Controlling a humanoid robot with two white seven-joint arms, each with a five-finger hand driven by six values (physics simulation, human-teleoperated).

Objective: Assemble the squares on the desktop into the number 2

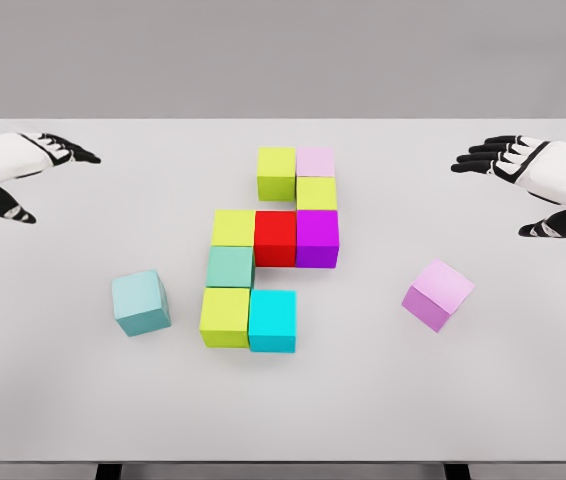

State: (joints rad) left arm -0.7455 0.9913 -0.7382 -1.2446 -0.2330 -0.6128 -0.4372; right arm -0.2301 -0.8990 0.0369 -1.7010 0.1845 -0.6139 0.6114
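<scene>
cubes clustered mid-table | left hand, right hand spread

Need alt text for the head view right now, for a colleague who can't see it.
Nine coloured cubes on a white table form an unfinished 2; a loose teal cube and a loose pink cube sit either side. The left hand and right hand hover open at the edges.

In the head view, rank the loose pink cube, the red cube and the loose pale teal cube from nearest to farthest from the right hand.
1. Loose pink cube, right of the cluster, below the right hand.
2. Red cube, mid-cluster.
3. Loose pale teal cube, left of the cluster.
</scene>
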